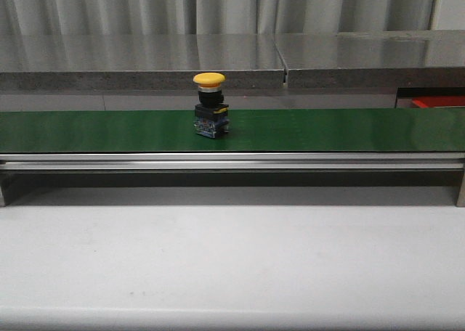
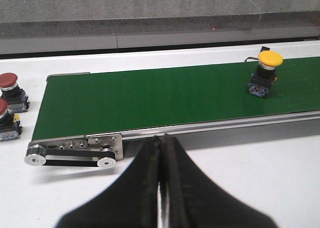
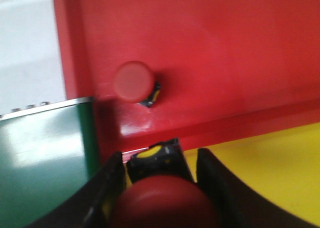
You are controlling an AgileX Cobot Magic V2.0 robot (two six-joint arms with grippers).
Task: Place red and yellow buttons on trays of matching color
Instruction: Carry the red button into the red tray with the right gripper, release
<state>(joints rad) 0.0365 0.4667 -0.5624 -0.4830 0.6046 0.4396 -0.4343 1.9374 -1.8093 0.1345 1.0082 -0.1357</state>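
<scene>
A yellow button (image 1: 209, 104) stands upright on the green conveyor belt (image 1: 327, 130), left of centre; the left wrist view shows this yellow button (image 2: 265, 70) too. My left gripper (image 2: 162, 140) is shut and empty, in front of the belt's end. Two red buttons (image 2: 10, 88) (image 2: 2, 115) rest on the white table beside that end. My right gripper (image 3: 160, 158) is shut on a red button (image 3: 165, 203) over the edge between the red tray (image 3: 225, 48) and the yellow tray (image 3: 280, 168). Another red button (image 3: 133, 81) lies in the red tray.
The belt's metal rail (image 1: 232, 160) runs across the front. A grey stone-like counter (image 1: 145, 55) stands behind the belt. A sliver of the red tray (image 1: 438, 101) shows at the far right. The belt's roller and drive band (image 2: 70, 155) sit near my left gripper.
</scene>
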